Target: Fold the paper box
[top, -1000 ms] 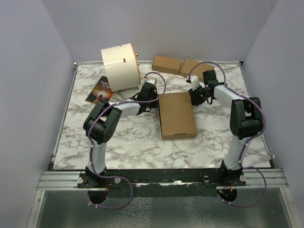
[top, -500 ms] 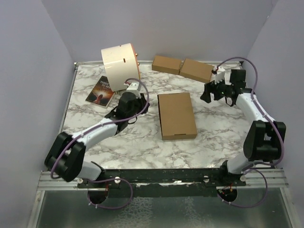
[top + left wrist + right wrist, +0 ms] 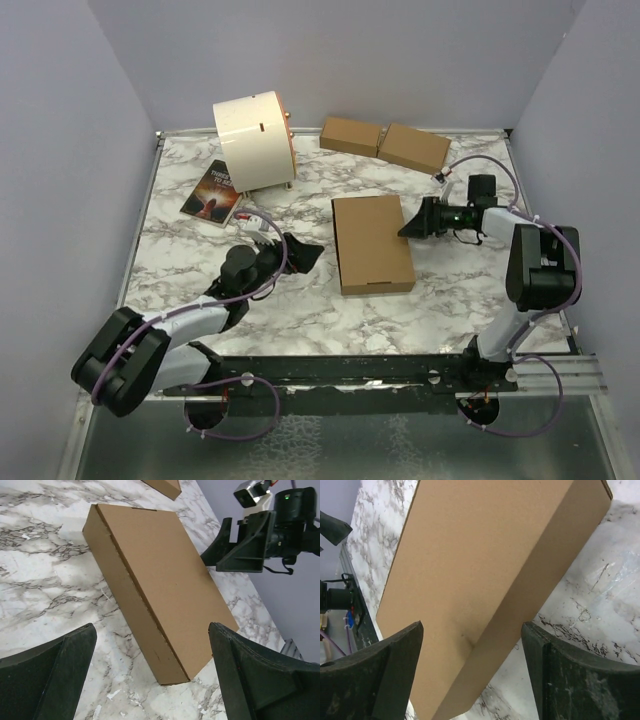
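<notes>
The paper box (image 3: 372, 243) lies shut and flat in the middle of the marble table, a plain brown slab. My left gripper (image 3: 303, 257) hovers a little left of its near left side, open and empty. In the left wrist view the paper box (image 3: 160, 575) lies ahead of the left gripper (image 3: 152, 626), apart from it. My right gripper (image 3: 412, 227) points at the box's right edge, close beside it and open. In the right wrist view the box's side wall (image 3: 535, 575) lies just ahead of the right gripper (image 3: 472, 625), with nothing gripped.
A cream drum (image 3: 253, 140) stands at the back left with a dark booklet (image 3: 212, 192) in front of it. Two smaller brown boxes (image 3: 352, 135) (image 3: 415, 147) lie side by side at the back. Lavender walls close in three sides.
Both grippers left the box's far end and opened. The left arm swung up to the box's near left. The right arm lifted away, then came back low beside the right edge.
</notes>
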Motion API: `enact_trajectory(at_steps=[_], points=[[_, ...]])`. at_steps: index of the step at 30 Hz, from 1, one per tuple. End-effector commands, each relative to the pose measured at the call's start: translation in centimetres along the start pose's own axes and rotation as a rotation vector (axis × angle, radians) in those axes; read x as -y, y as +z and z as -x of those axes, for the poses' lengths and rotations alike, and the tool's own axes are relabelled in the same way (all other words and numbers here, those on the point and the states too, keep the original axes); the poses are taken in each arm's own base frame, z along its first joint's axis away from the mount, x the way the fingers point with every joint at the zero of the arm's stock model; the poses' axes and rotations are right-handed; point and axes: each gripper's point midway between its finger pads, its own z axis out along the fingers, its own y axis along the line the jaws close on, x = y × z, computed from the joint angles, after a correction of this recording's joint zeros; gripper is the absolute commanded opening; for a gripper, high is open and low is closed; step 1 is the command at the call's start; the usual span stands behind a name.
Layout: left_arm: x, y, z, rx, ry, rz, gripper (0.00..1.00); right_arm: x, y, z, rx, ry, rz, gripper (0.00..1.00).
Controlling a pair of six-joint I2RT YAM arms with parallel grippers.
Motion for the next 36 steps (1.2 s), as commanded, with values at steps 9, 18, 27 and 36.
enact_trajectory(at_steps=[9,18,27,36], points=[[1.0,2.6,-2.2,-0.056,-0.158,-0.101,0.96,2.9,0.0,-1.7,-0.007,0.171,0.052,0.50],[3.8,5.6,-4.7,-0.123,-0.258,-0.177,0.99,5.4,-0.8,-3.5,-0.011,0.291,0.081,0.30],[4.0,7.7,-6.7,-0.168,-0.298,-0.147,0.99,6.4,-1.6,-4.0,0.000,0.337,0.088,0.26],[5.7,9.5,-7.8,-0.202,-0.291,-0.172,0.99,6.5,-1.6,-4.1,-0.002,0.338,0.091,0.26]])
